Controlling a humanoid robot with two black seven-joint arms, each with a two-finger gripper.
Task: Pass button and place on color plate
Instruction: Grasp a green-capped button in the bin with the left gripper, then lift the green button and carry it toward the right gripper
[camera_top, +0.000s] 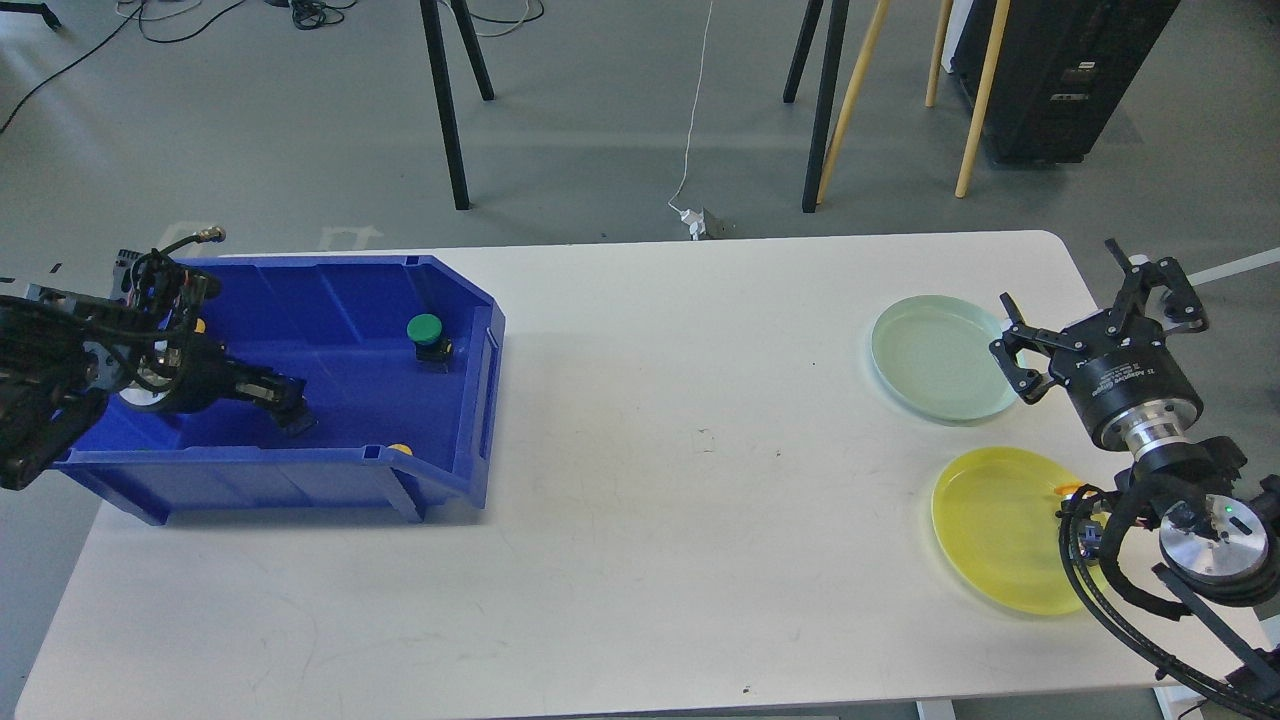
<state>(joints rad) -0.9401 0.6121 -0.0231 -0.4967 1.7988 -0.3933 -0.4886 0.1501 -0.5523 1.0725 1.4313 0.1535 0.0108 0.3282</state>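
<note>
A green button (425, 330) on a black base stands in the blue bin (470, 300), near its right wall. A yellow button (400, 449) peeks over the bin's front wall. My left gripper (288, 404) is low inside the bin, left of centre; it looks dark and its fingers cannot be told apart. No button shows at its tips. My right gripper (1088, 302) is open and empty, raised by the right rim of the pale green plate (935, 360). The yellow plate (995, 530) lies in front of it.
The white table (680, 480) carries the bin at the left and both plates at the right. My right arm's wrist and cables (1190, 520) overlap the yellow plate's right rim. Chair and easel legs stand on the floor behind the table.
</note>
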